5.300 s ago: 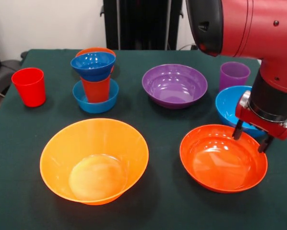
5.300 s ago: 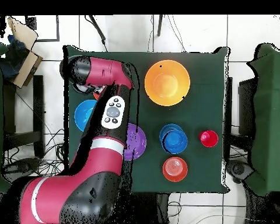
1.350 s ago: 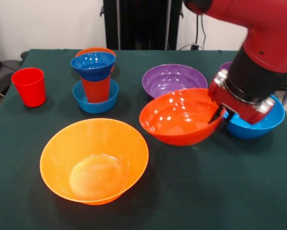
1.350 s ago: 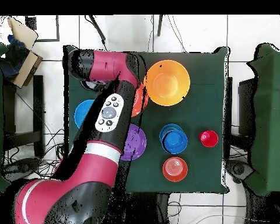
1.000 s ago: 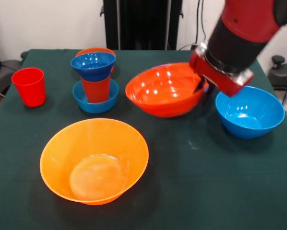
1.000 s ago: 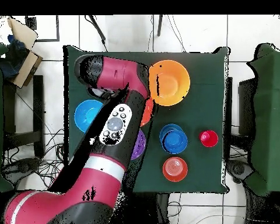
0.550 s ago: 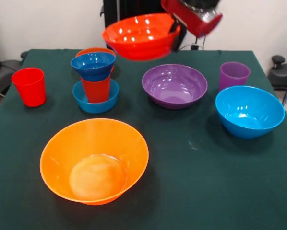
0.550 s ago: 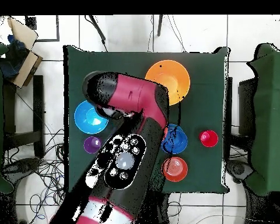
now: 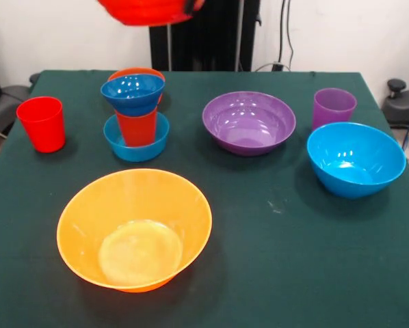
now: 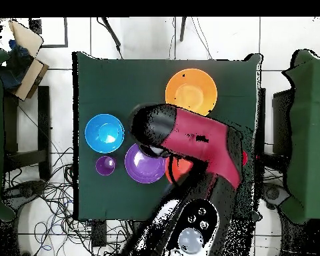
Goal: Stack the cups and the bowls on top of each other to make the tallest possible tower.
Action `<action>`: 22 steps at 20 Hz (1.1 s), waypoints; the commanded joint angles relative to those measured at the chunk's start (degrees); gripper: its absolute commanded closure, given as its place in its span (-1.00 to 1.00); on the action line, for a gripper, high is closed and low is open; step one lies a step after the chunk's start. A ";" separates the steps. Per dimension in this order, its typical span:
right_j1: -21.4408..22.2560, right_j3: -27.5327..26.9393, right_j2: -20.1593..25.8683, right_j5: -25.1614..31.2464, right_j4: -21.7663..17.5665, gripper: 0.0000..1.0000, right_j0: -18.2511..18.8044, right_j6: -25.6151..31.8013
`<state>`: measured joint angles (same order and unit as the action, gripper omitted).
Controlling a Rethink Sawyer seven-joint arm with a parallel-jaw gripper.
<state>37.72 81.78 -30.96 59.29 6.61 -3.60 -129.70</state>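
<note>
The red-orange bowl (image 9: 146, 10) hangs high at the top edge of the front view, above the back of the table. Only a dark tip of my gripper (image 9: 191, 5) shows at its right rim, shut on it. In the overhead view the arm hides the gripper, and a patch of the red-orange bowl (image 10: 179, 169) shows beneath it. The big yellow-orange bowl (image 9: 134, 229) sits empty at the front left. At the back left, a small light blue bowl (image 9: 156, 140) holds the orange-red cup (image 9: 137, 128), with the dark blue bowl (image 9: 133, 92) on top. The small orange bowl (image 9: 137, 72) is behind them.
The purple bowl (image 9: 249, 121) sits mid-back with the purple cup (image 9: 334, 107) to its right. The large light blue bowl (image 9: 355, 158) is at the right. The red cup (image 9: 42, 123) stands at the far left. In the overhead view the arm (image 10: 196, 143) covers the table's middle.
The red-orange bowl has left the table's front right. It is now lifted high and carried toward the back left. The arm has swung across the table.
</note>
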 commanded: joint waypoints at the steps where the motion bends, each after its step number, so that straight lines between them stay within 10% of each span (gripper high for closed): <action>1: 3.56 11.87 8.45 -8.94 -7.66 1.00 4.09 15.18; 22: 4.93 20.42 20.64 -21.83 -13.12 1.00 13.05 8.26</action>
<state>43.58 98.01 -19.77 40.00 -2.04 9.03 -129.70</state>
